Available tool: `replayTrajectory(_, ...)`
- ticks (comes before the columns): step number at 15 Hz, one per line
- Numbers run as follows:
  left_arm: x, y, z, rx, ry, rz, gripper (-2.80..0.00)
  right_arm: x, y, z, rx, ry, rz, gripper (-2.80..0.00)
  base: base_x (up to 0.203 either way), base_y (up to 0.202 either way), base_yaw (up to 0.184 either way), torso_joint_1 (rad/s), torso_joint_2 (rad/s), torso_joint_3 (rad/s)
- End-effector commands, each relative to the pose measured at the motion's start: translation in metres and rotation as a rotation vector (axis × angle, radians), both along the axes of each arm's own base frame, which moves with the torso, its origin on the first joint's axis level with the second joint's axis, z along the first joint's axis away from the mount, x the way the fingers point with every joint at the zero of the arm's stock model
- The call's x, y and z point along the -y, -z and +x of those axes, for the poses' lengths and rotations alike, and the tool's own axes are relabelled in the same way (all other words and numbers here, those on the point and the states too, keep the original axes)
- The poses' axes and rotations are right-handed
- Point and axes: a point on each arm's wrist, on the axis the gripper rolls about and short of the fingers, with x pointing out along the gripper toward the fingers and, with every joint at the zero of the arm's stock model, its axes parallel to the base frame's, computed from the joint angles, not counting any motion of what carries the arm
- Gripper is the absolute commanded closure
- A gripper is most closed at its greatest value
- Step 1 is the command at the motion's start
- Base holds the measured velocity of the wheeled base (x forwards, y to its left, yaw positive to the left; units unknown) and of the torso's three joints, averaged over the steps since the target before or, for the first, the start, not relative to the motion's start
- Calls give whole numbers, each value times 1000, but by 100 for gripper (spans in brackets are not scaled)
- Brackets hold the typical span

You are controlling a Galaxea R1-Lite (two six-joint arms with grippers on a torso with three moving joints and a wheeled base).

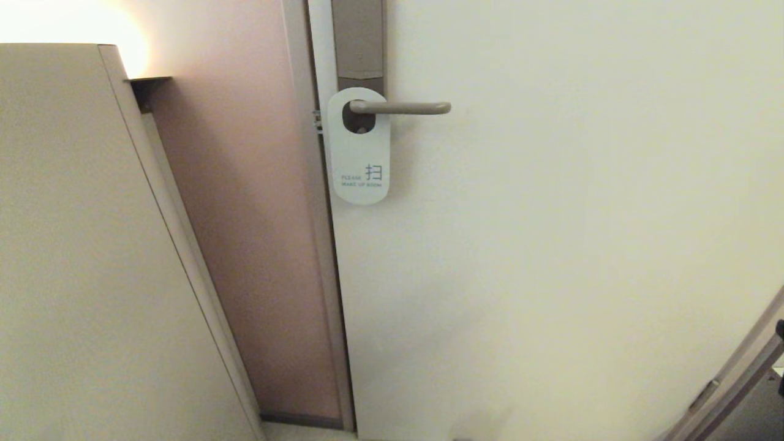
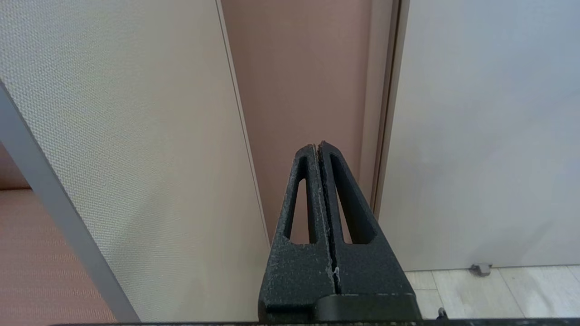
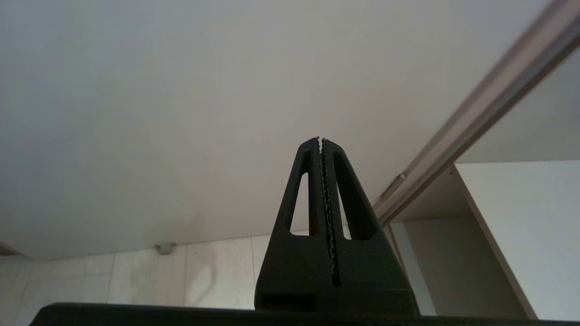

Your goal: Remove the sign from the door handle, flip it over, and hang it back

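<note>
The sign (image 1: 360, 165) hangs by its oval hole on the door handle (image 1: 404, 108), flat against the door. The face showing is white, with a dark Chinese character and small lettering; no blue side is visible. The handle is a slim grey-beige lever on a tall brownish lock plate (image 1: 358, 43). Neither gripper shows in the head view. My left gripper (image 2: 318, 146) is shut and empty, low down, facing the gap between a side panel and the door. My right gripper (image 3: 320, 139) is shut and empty, low, facing the door's lower part.
The white door (image 1: 551, 245) fills the middle and right. A beige panel (image 1: 73, 245) stands at the left with a pinkish wall (image 1: 257, 245) behind it. A slanted frame (image 1: 735, 380) is at the lower right. A door stop (image 2: 480, 269) sits on the tiled floor.
</note>
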Motion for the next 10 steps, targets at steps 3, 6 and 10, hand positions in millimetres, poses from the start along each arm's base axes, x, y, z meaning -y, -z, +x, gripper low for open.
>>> replayTrajectory(3,0,0,0,-2,0,1,0,4,13,-24,54,22,34,0,0,0,0,0,0,0)
replayTrajectory(6,0,0,0,-2,0,1,0,4,12,-22,46,14,32,0,0,0,0,0,0,0)
replayTrajectory(10,0,0,0,-2,0,1,0,2,4,-20,67,-59,54,0,0,0,0,0,0,0)
